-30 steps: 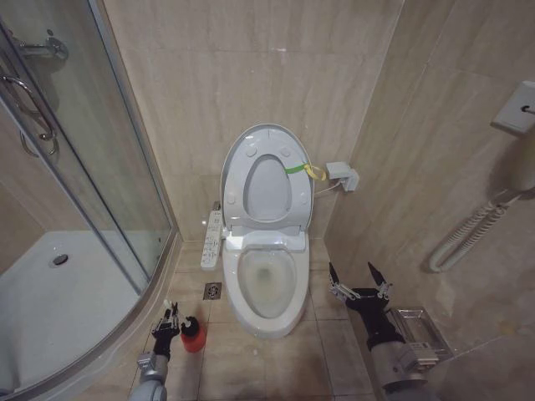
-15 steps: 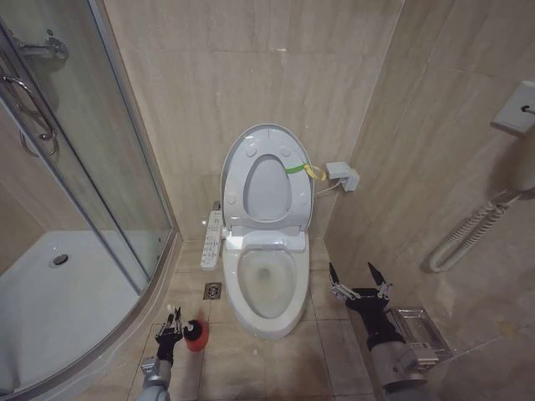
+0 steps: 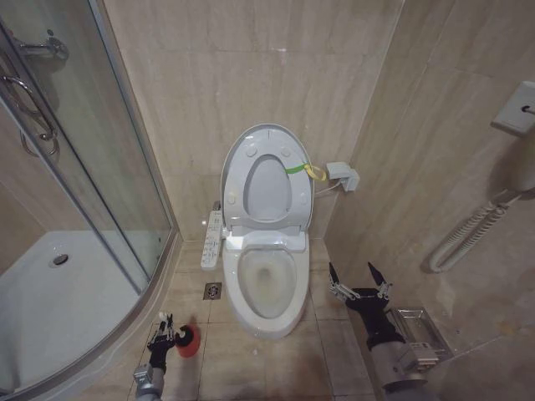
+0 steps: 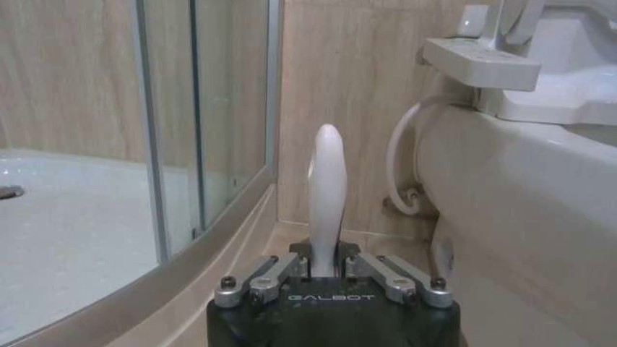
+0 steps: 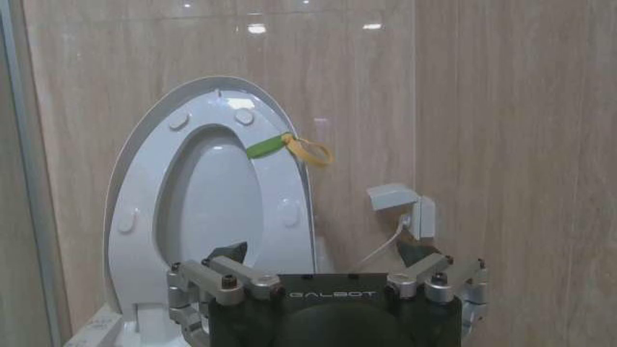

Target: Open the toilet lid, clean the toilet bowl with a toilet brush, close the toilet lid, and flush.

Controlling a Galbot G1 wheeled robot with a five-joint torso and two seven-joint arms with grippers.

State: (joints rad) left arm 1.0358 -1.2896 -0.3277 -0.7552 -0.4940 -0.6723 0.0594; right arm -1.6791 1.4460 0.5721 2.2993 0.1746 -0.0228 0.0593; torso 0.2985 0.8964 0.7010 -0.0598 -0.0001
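You are looking down at a tiled bathroom where the toilet lid (image 3: 267,177) is standing raised against the back wall, its yellow-green band (image 3: 303,170) hanging at the edge on the robot's right. Below it the toilet bowl (image 3: 267,284) is lying open, with the white button strip (image 3: 212,240) sitting along its left side.

Your left gripper (image 3: 161,332) is hovering low over the floor tiles to the left of the bowl, between the toilet and the curved shower enclosure (image 3: 75,251). Its fingers are closing narrow on the pale handle of the toilet brush (image 4: 327,195), which in the left wrist view is rising upright out of the grip, with the bowl's outer wall just beside it. In the head view the red cup (image 3: 186,338) is showing just beside that gripper, tipped over toward it; whether the brush head is sitting inside the cup you cannot tell.

Your right gripper (image 3: 359,284) is waiting on the right of the bowl, near the side wall, its fingers spreading wide and holding nothing. Its wrist camera is facing the raised lid (image 5: 207,202) and a small white wall box (image 5: 400,206).
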